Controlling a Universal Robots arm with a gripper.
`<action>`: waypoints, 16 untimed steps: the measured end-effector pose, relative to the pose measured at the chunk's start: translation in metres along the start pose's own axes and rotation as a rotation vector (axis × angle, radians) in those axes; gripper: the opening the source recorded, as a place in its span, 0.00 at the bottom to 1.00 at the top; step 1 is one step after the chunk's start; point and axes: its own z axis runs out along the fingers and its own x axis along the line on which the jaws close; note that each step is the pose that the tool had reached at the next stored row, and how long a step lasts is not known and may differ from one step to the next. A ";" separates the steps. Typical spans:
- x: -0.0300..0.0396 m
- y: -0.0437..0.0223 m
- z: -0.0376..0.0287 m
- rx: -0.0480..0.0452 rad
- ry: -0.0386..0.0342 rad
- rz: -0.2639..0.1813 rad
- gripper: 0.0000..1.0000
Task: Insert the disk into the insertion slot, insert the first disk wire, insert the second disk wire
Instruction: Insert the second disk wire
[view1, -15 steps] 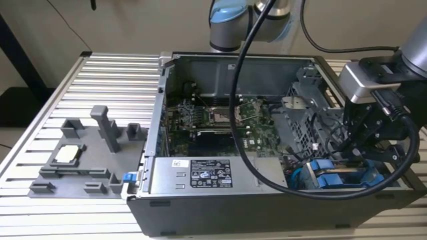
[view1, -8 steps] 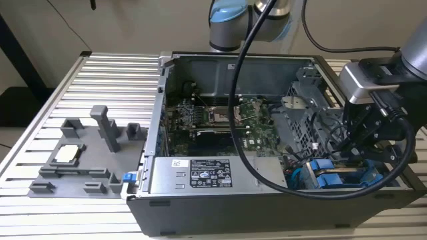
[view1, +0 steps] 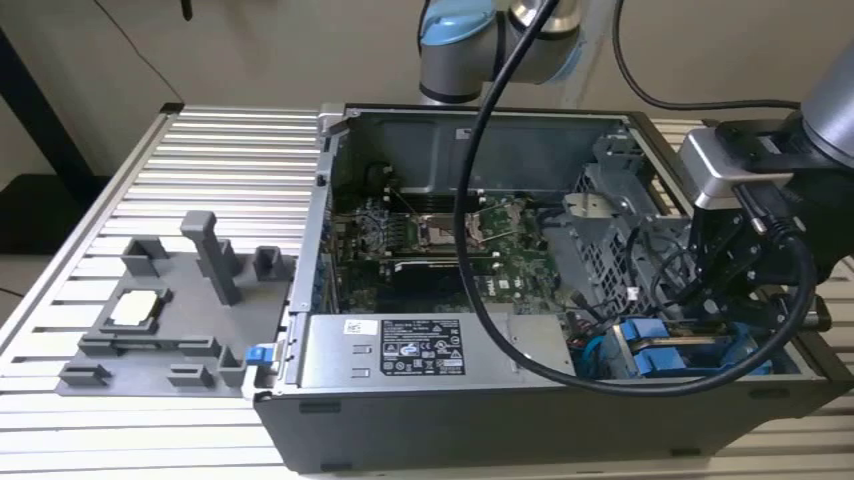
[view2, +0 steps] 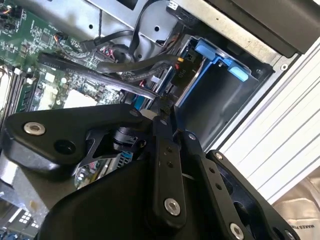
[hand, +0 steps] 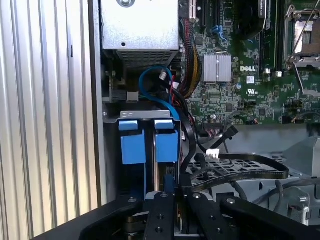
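The disk's bright blue carrier (hand: 166, 142) sits inside the grey sheet-metal insertion slot (hand: 111, 150), beside a second blue carrier (hand: 132, 141). In the exterior view, the blue carriers (view1: 651, 355) lie at the case's near corner on that view's right. My gripper (view1: 710, 312) hangs just above them among black cables. Its fingers stand close together in both wrist views, gripper (hand: 172, 192) and gripper (view2: 165, 107), pinching the black connector (view2: 178, 74) of a disk wire. The black disk wire (hand: 188, 145) runs along the carrier's edge. A blue wire (hand: 152, 82) loops behind the slot.
The silver power-supply box (view1: 400, 350) fills the case's near side, with the green motherboard (view1: 441, 250) behind it. A grey plastic fixture tray (view1: 160, 320) with upright posts stands on the ribbed table at the exterior view's left. Loose black cables (hand: 240, 172) crowd the drive cage.
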 end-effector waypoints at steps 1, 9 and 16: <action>0.0001 -0.0004 0.0004 0.0001 0.0000 0.003 0.16; 0.0008 -0.0008 0.0078 0.0012 -0.0015 0.014 0.16; 0.0011 -0.0025 0.0120 0.0007 -0.0133 0.015 0.16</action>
